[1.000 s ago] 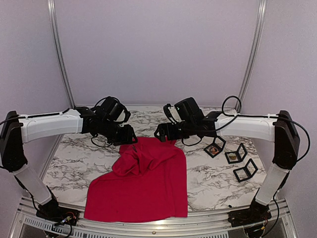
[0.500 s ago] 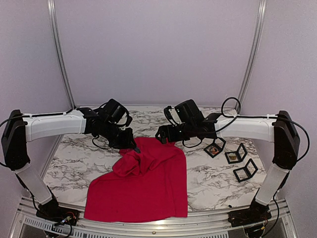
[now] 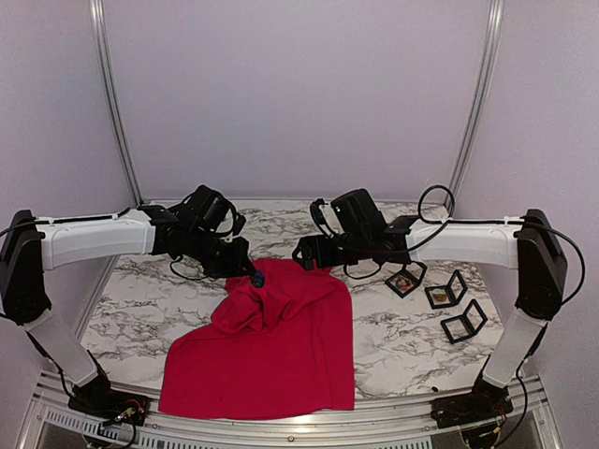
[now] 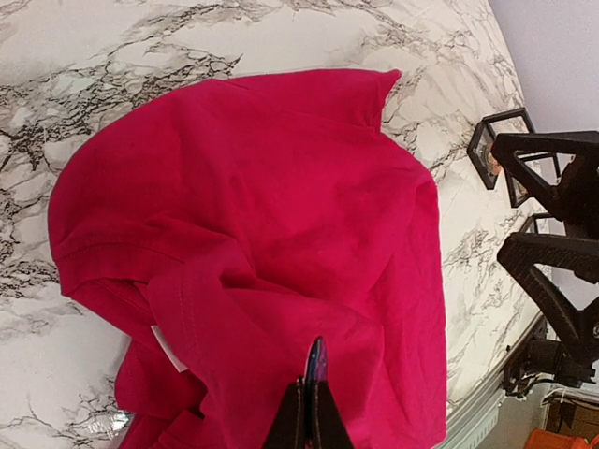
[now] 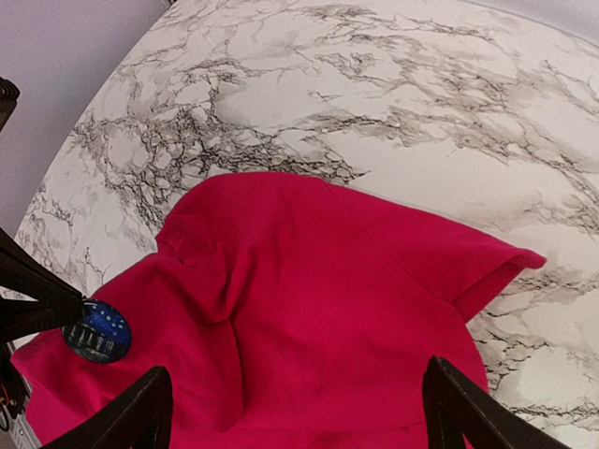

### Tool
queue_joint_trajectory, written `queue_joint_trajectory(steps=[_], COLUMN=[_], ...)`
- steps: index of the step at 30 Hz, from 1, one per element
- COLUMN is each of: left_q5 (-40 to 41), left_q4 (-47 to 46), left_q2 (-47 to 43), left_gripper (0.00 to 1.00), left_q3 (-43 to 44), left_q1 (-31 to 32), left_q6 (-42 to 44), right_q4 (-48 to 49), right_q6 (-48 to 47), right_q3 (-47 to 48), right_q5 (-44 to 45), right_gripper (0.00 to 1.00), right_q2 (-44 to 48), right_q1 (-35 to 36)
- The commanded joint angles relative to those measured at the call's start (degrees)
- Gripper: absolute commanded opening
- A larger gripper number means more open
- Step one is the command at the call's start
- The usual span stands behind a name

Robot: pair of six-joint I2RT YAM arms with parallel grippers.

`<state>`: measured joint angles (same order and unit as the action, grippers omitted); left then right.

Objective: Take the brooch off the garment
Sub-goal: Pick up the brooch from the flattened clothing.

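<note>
Right now the left jaws are pressed together on the brooch, a small round badge, dark blue with pale specks, pinching it by its edge. In the right wrist view the brooch sits at the left margin of the garment, over the border of the fabric; whether its pin is fastened in the cloth I cannot tell. The left wrist view shows the brooch edge-on, a thin dark sliver poking out just beyond the closed fingertips, with red cloth behind it. From above, the brooch appears as a tiny blue spot at the tip of the left arm, at the far-left part of the shirt.

The garment is a bright red T-shirt lying on the marble surface between the two arms, bunched and folded toward its far end and flatter toward the near edge. A white label shows among the folds in the left wrist view.

The right jaws stand spread wide, holding nothing, and hover over the shirt's far edge. Their two dark fingers frame the lower corners of the right wrist view. The right arm reaches in from the right.

Three small black-framed boxes lie on the surface to the right of the garment, apart from it and close to one another.
</note>
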<state>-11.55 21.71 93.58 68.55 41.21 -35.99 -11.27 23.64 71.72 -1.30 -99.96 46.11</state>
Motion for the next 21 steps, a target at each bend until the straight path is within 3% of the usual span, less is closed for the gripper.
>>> queue_joint_trajectory(steps=[1,7,21], left_q5=[-3.42,-10.17,-18.81], left_q4=[-7.3,-19.32,-35.14], left_q2=[-3.98,-6.02,-7.32], left_gripper=[0.0,0.0,0.0], left_q3=[-4.29,-10.51,-19.02], left_q1=[-2.11,-4.74,-9.01], left_q6=[-3.03,-10.03,-26.88], right_q4=[4.84,13.75,20.43], right_q6=[0.2,-1.79,-9.33], right_q3=[-1.97,-6.09,-7.26], right_q5=[-2.34,-8.58,-5.66], right_gripper=[0.89,0.88,0.87], right_q2=[1.81,3.51,0.15], right_q1=[0.2,0.72,8.49])
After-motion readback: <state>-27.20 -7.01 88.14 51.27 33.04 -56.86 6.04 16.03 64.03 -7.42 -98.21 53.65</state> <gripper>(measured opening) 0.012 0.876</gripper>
